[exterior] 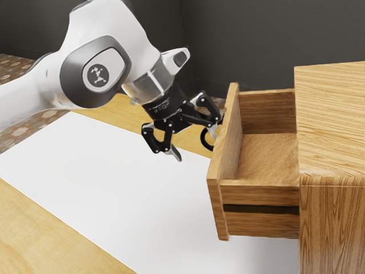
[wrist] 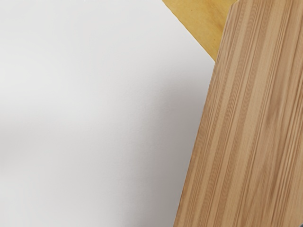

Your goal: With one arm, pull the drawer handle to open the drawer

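The arm (exterior: 85, 74) comes in from the exterior view's upper left, its last links angled down toward the exterior view's right. The wrist is turned so that the black gripper (exterior: 195, 145) faces the drawer front (exterior: 223, 160). Its jaws are released and spread wide. One finger (exterior: 171, 149) hangs over the edge of the white mat (exterior: 114, 182), and the other reaches in close to the front panel.

The drawer (exterior: 268, 128) stands pulled well out of the wooden cabinet (exterior: 331, 142) at the exterior view's right, with its inside open to view. Its front is the part farthest toward the exterior view's left.

The black handle (exterior: 203, 141) shows as a dark curved piece on the panel's outer face, just beside the inner finger. The rest of it is hidden by that finger and the panel's edge, and I cannot tell whether finger and handle touch. The arm's base and the cabinet's right side and foot are cut off.

In the wrist view the striped drawer front (wrist: 246, 132) lies close under the hand, beside the mat (wrist: 94, 94) and a strip of the wooden table (wrist: 199, 23).
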You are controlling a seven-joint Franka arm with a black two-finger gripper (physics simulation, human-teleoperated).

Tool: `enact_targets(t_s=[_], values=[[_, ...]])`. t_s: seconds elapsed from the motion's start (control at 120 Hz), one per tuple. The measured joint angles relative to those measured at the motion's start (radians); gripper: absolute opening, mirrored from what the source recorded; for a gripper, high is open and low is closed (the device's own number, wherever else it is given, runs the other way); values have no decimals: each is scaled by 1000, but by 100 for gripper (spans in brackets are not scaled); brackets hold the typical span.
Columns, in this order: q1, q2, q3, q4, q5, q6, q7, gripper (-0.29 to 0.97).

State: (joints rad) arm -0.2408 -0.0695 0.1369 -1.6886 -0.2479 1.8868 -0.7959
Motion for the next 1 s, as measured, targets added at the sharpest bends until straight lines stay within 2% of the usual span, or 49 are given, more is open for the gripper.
enact_targets(t_s=[0.217,0.442,0.625,0.883,0.958,1.0], values=[[35,-74,38,-87,20,-2,35,66],[99,-167,77,-159,5,10,87,63],[91,-221,96,-205,4,21,131,63],[135,-295,79,-28,16,-16,180,66],[131,-298,109,14,25,-85,184,66],[130,-296,91,34,34,-132,185,66]])
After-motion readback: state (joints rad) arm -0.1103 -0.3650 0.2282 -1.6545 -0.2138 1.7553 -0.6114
